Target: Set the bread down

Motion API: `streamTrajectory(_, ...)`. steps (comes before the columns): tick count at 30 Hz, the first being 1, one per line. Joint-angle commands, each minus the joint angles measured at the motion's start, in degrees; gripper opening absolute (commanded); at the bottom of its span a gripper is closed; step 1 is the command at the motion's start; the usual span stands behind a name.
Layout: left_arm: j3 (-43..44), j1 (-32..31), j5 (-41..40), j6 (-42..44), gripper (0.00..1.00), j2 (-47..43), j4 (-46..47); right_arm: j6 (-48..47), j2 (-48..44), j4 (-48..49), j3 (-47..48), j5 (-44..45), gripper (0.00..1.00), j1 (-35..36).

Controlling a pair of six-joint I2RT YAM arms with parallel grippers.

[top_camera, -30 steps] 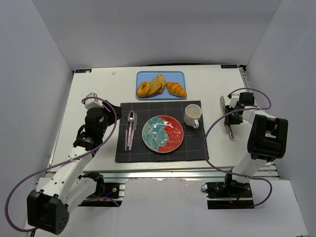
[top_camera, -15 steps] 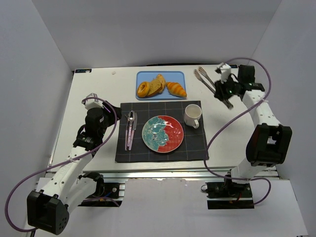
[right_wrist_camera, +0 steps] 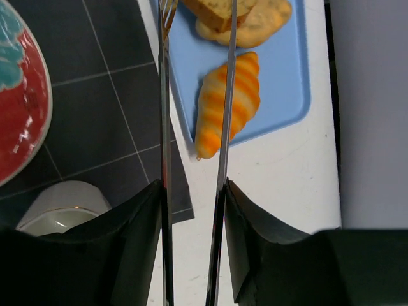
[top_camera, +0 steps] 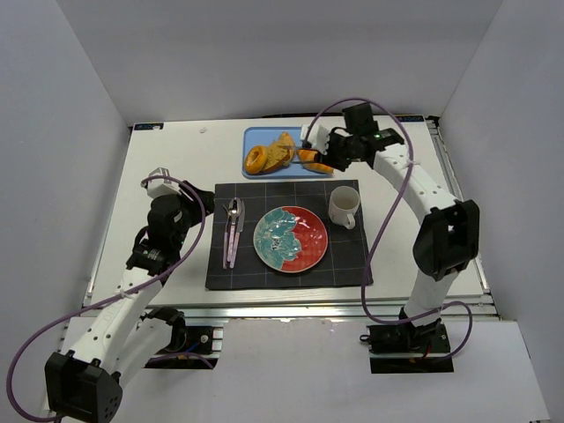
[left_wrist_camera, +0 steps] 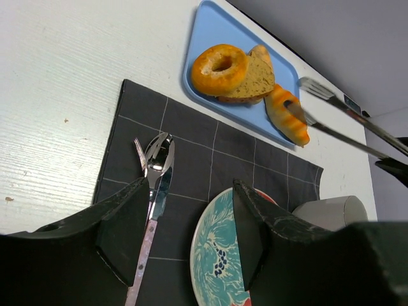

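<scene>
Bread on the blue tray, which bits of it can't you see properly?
Left wrist view: the donut covers part of the bread.
Right wrist view: the top edge cuts the bread off, and the tongs cross it.
Top view: too small to count the bread pieces; the right gripper hides part of the croissant.

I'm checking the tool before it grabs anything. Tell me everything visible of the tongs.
The tongs are shiny metal: two long thin arms, spread apart, with fork-like tips. The right gripper holds them between its fingers. They reach over the blue tray, one arm crossing above the croissant; contact with it cannot be told.
</scene>
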Motion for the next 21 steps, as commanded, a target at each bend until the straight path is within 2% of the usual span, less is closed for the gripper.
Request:
streamTrajectory(1,-0.2,0.1,-1.2,0.0,0.65,-1.0,-0.3,-13.1,0.1,1.4,0.6,8.8,0.47,4.0)
streamTrajectory(14,-0.2,0.1,-1.4,0.3,0.65,0.7,0.6,-28.3,5.8,4.5,1.5,16.7,0.44,8.4)
streamTrajectory(21,-0.3,0.1,-1.7,0.2,0.66,0.7,0.6,-30.1,7.9,6.9,2.5,17.5,0.44,9.1)
